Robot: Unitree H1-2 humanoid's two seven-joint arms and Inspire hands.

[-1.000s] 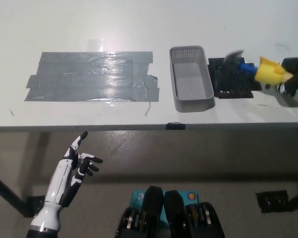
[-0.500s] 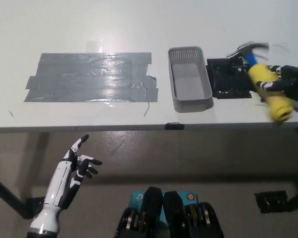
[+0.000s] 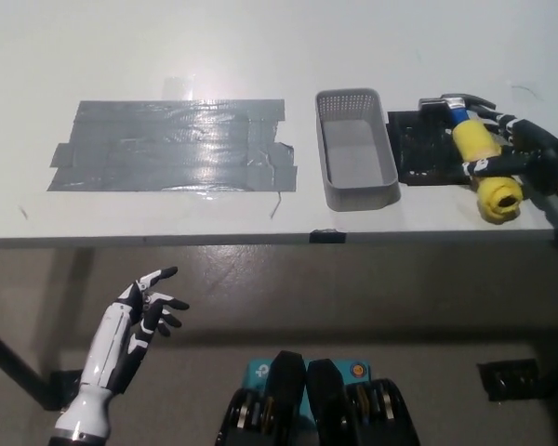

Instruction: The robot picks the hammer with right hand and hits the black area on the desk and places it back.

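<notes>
The black right hand is opening its fingers around the yellow-handled hammer with a blue neck and a metal head at the far right of the white surface. The hammer is lying across the right part of the small black square pad, its metal head pointing to the far side and its yellow butt end pointing to the near edge. Just left of the pad, the empty grey perforated plastic basket is sitting upright. Further left, the wide patch of shiny grey tape strips is lying flat. The white left hand is hanging below the near edge at the lower left, fingers spread apart and holding nothing.
</notes>
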